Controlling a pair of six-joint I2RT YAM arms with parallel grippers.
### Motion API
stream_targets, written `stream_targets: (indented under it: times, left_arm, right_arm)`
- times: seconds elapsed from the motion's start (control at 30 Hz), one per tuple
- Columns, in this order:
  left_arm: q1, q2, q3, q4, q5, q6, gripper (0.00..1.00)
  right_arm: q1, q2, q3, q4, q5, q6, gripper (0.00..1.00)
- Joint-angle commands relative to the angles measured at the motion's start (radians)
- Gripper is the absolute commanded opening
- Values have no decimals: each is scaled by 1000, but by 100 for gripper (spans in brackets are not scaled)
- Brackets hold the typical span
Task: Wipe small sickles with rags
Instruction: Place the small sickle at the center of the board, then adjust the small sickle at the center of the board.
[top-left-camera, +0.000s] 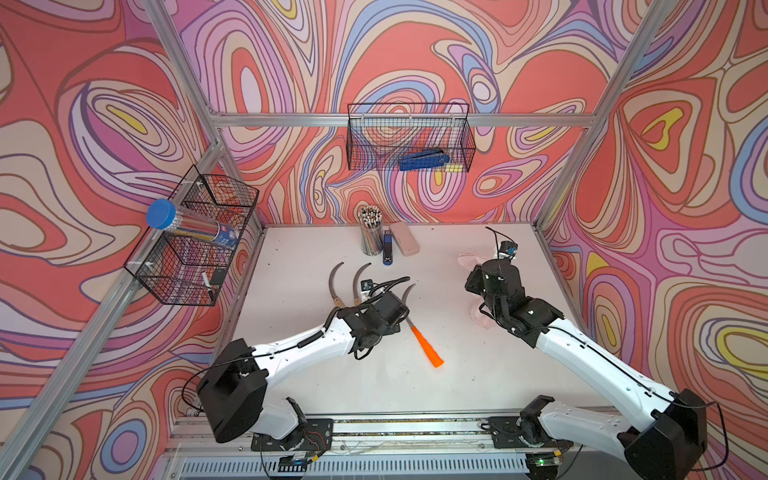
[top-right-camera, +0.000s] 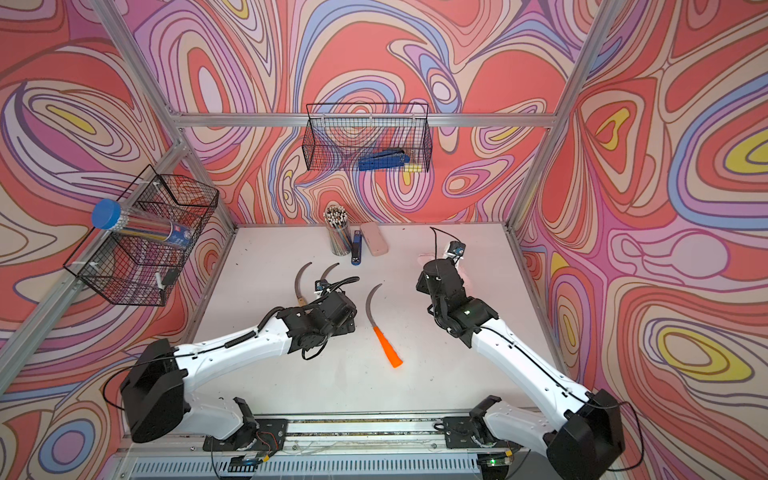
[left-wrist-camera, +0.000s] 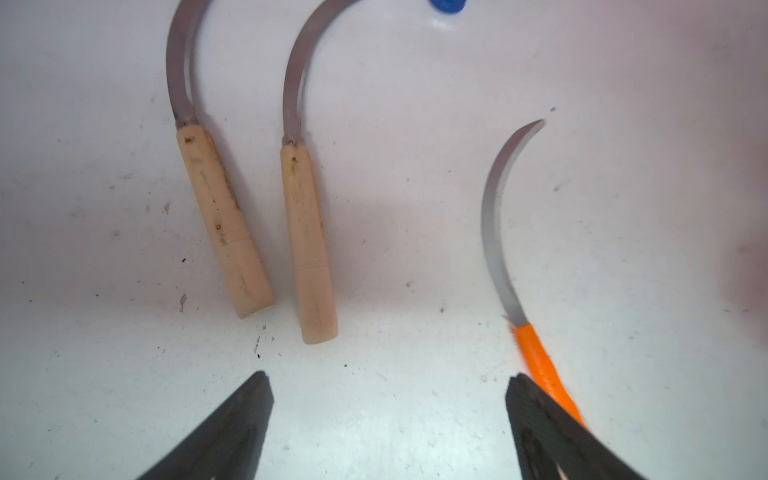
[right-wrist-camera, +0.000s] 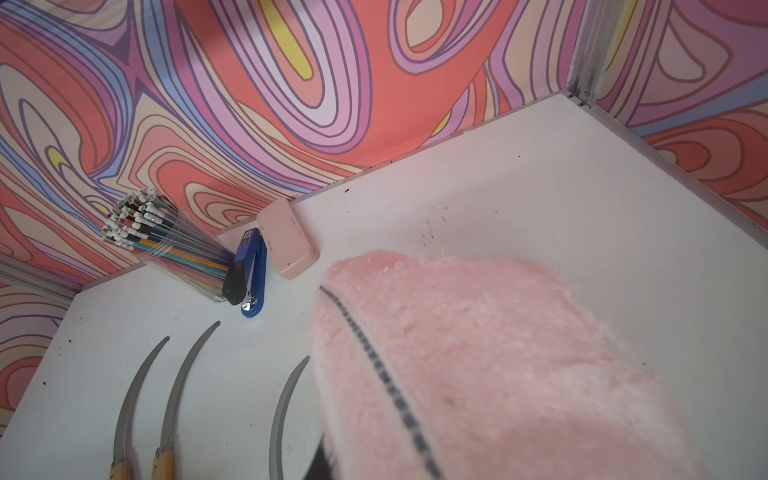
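The white surface (top-left-camera: 457, 374) carries three sickles. The fuzzy pink rag (right-wrist-camera: 478, 353) sits at two o'clock, clamped in the right gripper, which partly hides it. Two wooden-handled sickles (left-wrist-camera: 224, 224) lie at ten o'clock, and the orange-handled sickle (top-right-camera: 387, 347) lies near centre. The left gripper (left-wrist-camera: 387, 376) gapes wide and empty.

At the back of the white desk (top-left-camera: 457, 374) you see a cup of pencils (top-left-camera: 371, 232), a blue stapler (top-left-camera: 387, 248) and a pink case (top-left-camera: 404, 237), side by side. A wall basket (top-left-camera: 374, 137) holds a blue tool (top-left-camera: 422, 160); another basket (top-left-camera: 178, 282) holds a blue-capped tube (top-left-camera: 191, 224).
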Motion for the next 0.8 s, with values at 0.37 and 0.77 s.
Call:
stream_targets:
  times: [0.37,0.77]
  left_arm:
    - [-399,332,343,-318,-152,-223,88]
    - [-401,528,380,-228,-25,-294,99]
  right_arm:
    - [-142,-82,-9,-42,20,43,0]
    - [-166,-85,-15,-37,-7,44,0]
